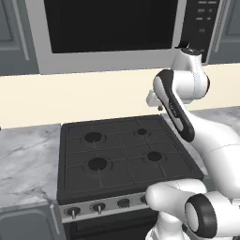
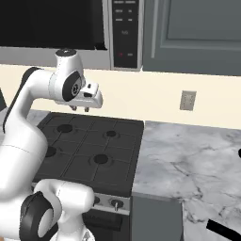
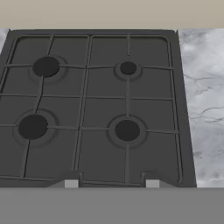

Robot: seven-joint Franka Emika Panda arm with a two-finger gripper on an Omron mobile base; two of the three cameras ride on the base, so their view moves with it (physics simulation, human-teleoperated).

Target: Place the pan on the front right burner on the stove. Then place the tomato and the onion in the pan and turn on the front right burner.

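Observation:
The stove (image 3: 87,109) is a black four-burner cooktop with bare grates. Its front right burner (image 3: 127,130) (image 1: 154,156) (image 2: 100,159) is a middling round black cap with nothing on it. My gripper (image 2: 81,109) (image 1: 157,106) (image 3: 111,183) hovers well above the front edge of the stove and looks down on it. It is open, with nothing between its fingers. The pan, the tomato and the onion are out of view. A long black strip (image 2: 225,229) lies on the counter at the lower right edge; I cannot tell whether it is the pan's handle.
A microwave (image 1: 108,28) hangs over the stove, close above my arm. Marble counter runs to the left (image 1: 28,154) and to the right (image 2: 188,160). Round knobs (image 1: 98,206) (image 2: 114,204) line the silver front panel. A wall outlet (image 2: 188,100) sits on the backsplash.

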